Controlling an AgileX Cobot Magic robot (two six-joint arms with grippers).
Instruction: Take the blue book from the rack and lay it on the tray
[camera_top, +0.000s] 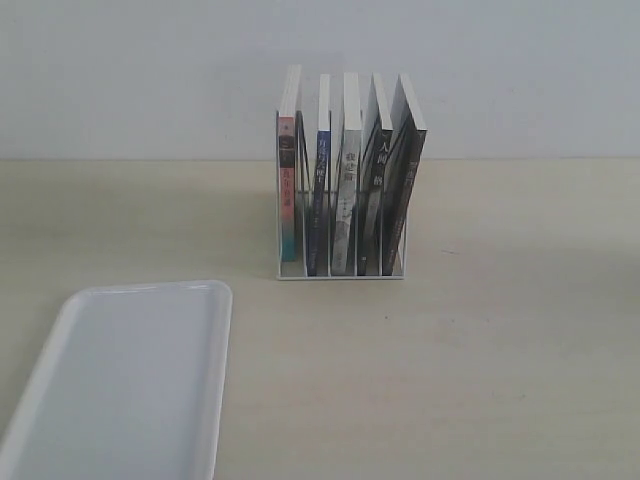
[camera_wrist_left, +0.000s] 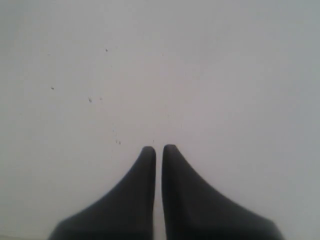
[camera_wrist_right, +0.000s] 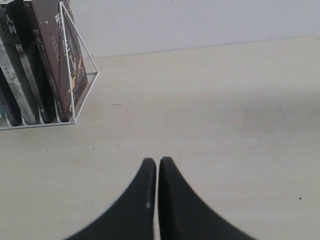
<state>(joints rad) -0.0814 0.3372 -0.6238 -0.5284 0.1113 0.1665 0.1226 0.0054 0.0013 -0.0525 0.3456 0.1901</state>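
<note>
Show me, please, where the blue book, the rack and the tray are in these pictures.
blue book (camera_top: 319, 195), exterior view, on its narrow spine.
rack (camera_top: 342, 275), exterior view, on its front base rail.
tray (camera_top: 130, 385), exterior view, on its bare floor.

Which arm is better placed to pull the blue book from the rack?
Probably right. The right gripper faces the rack, which holds the blue book; the left gripper sees only a plain white surface. Both have shut jaws.

A pale wood-grain tabletop (camera_top: 500, 350) ran back to a plain grey-white wall (camera_top: 120, 80) — the light was soft, even, with faint shadows.
</note>
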